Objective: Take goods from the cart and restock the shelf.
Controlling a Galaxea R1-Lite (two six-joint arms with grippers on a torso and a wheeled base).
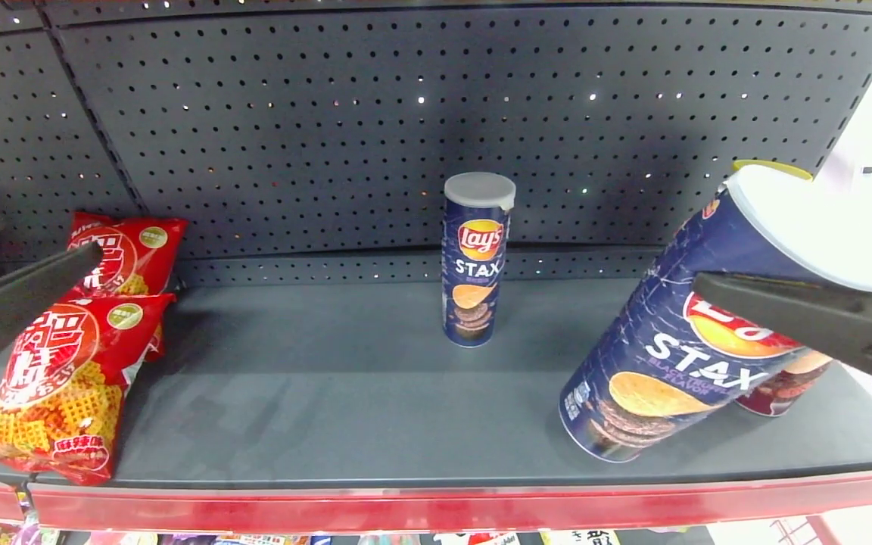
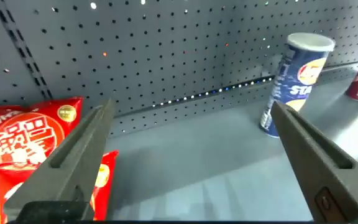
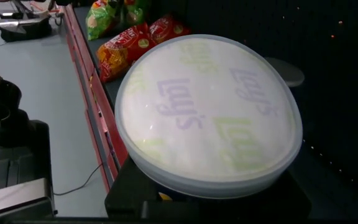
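Observation:
A dark blue chip can with a grey lid stands upright at the middle of the grey shelf. My right gripper is shut on a second blue chip can at the shelf's right end. That can is tilted, with its bottom low over the shelf near the front edge; whether it touches I cannot tell. Its white lid faces the right wrist camera. My left gripper hangs open and holds nothing at the shelf's left end, apart from the upright can; its fingers are spread wide.
Two red snack bags lie at the shelf's left end, under and behind the left gripper. A red can stands behind the held can. The pegboard back wall and the red front lip bound the shelf.

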